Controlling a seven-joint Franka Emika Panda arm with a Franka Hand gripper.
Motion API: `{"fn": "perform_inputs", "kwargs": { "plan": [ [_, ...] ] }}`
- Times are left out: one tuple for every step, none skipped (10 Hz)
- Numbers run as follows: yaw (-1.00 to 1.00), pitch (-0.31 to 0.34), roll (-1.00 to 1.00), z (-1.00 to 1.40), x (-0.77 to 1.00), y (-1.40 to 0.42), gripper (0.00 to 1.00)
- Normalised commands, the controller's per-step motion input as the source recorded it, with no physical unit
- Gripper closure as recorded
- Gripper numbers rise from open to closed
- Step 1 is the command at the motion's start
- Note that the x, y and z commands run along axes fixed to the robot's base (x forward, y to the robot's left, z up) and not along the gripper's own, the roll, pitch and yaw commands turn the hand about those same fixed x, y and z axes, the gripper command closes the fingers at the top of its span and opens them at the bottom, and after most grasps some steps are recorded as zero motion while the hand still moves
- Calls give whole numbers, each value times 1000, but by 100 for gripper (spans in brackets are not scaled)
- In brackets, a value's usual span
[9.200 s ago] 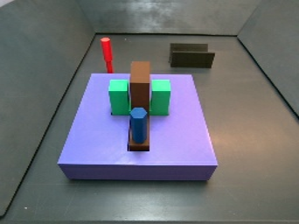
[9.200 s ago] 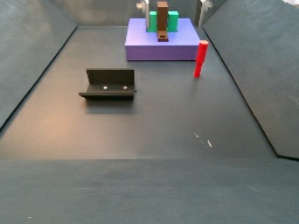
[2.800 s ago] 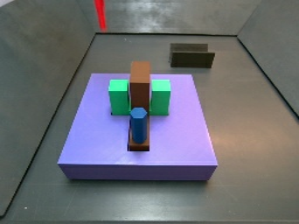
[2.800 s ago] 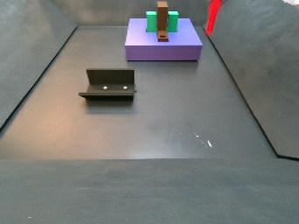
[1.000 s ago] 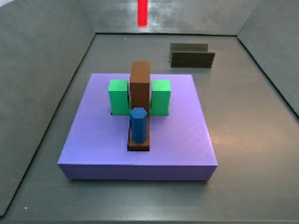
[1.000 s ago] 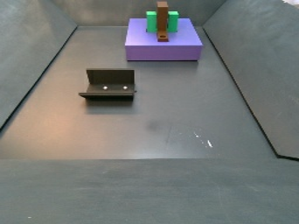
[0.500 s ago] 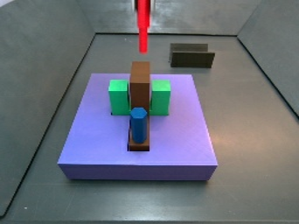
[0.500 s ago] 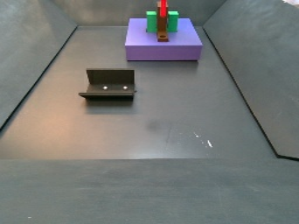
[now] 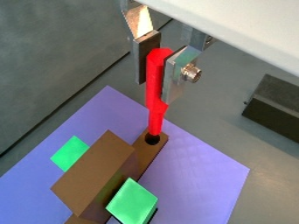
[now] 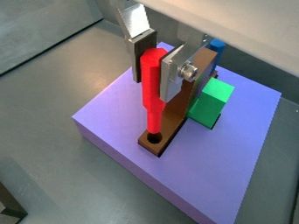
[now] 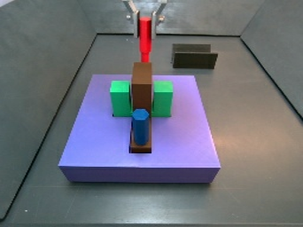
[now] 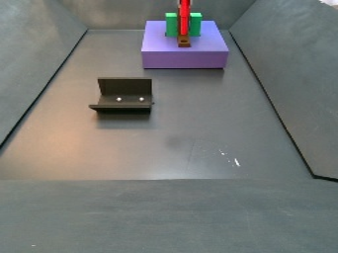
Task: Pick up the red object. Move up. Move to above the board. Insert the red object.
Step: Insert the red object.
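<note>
Both wrist views show the gripper (image 9: 156,54) above the board (image 9: 205,171), its silver fingers (image 10: 177,72) clamped on the top of the red object (image 10: 152,87). The peg hangs upright, its lower tip at a dark hole in the end of the brown bar (image 10: 176,118). Green blocks (image 9: 132,201) flank the bar. In a side view the blue peg (image 11: 140,126) stands at the bar's other end, and the fixture (image 12: 125,95) sits well apart on the floor.

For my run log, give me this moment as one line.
phase: insert | gripper: above board, shut on red object | red object: upright, lower tip at hole in brown bar | blue peg: seated
</note>
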Motion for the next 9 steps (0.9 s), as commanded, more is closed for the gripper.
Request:
{"fn": "perform_inputs", "kwargs": {
  "plan": [
    [-9,-19,-110,-91,0,0,100],
    [-3,-21,-126,-71,0,0,100],
    [-9,-24,-123,-83,0,0,100],
    [-29,-14,-113,-109,0,14,100],
    [-46,-13,-100,-134,0,31,100],
    [-31,0,-87,-146,0,34,100],
    [-9,0,-69,-169,0,17,100],
    [-3,0,-71,-160,0,11,100],
    [-23,0,-116,-103,0,0,100]
  ]
}}
